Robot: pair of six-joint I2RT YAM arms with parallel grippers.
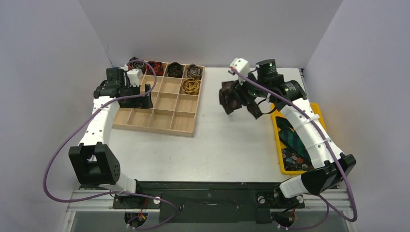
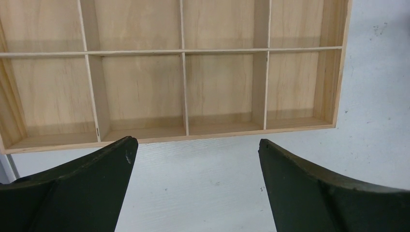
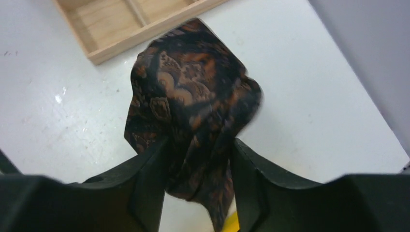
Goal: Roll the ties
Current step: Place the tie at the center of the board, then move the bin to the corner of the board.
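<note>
My right gripper (image 1: 239,99) is opening around a dark brown-black paisley tie (image 1: 229,98), still bunched above the white table, right of the wooden tray (image 1: 186,127). In the right wrist view the tie (image 3: 193,92) hangs crumpled between my fingers (image 3: 150,169). Several rolled ties sit in the tray's back compartments: a red one (image 1: 155,66), a black one (image 1: 174,70), a grey one (image 1: 194,71) and a gold one (image 1: 190,86). A green-blue tie (image 1: 290,135) lies in the yellow bin (image 1: 276,135). My left gripper (image 1: 140,99) is open and empty over the tray's left side; it also shows in the left wrist view (image 2: 196,147).
The tray's front compartments (image 2: 145,92) hold nothing. The yellow bin stands at the right edge under my right arm, with more patterned fabric (image 1: 295,159) at its near end. Grey walls close in the back and both sides.
</note>
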